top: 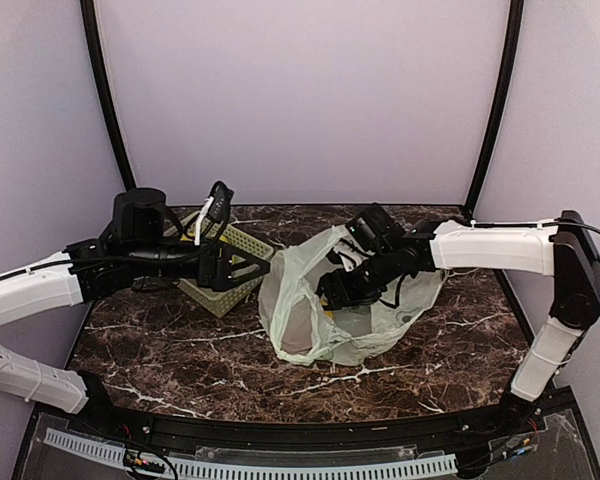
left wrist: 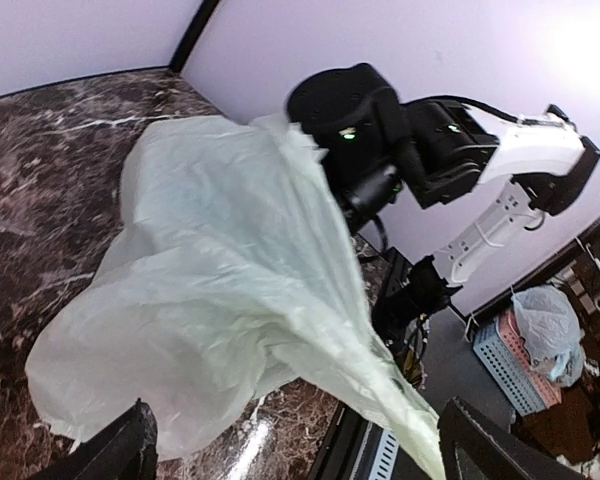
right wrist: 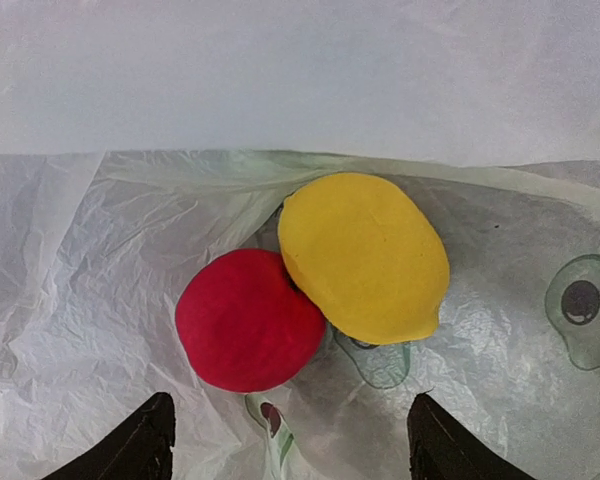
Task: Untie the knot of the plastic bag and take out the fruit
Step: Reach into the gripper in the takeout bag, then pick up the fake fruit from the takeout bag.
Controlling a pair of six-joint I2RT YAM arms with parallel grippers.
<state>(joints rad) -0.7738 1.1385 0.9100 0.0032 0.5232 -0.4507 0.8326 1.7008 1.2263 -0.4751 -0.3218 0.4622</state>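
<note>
Open plastic bag on the tabletop, with the left gripper and right gripper both spread wide.
The pale green bag lies crumpled mid-tabletop. The right gripper reaches into its mouth, fingers apart and holding nothing. Just ahead of them a red fruit and a yellow fruit touch each other on the bag's film. The left gripper sits at the bag's left edge, in front of a perforated basket. A strip of bag film runs loose between its spread fingers.
</note>
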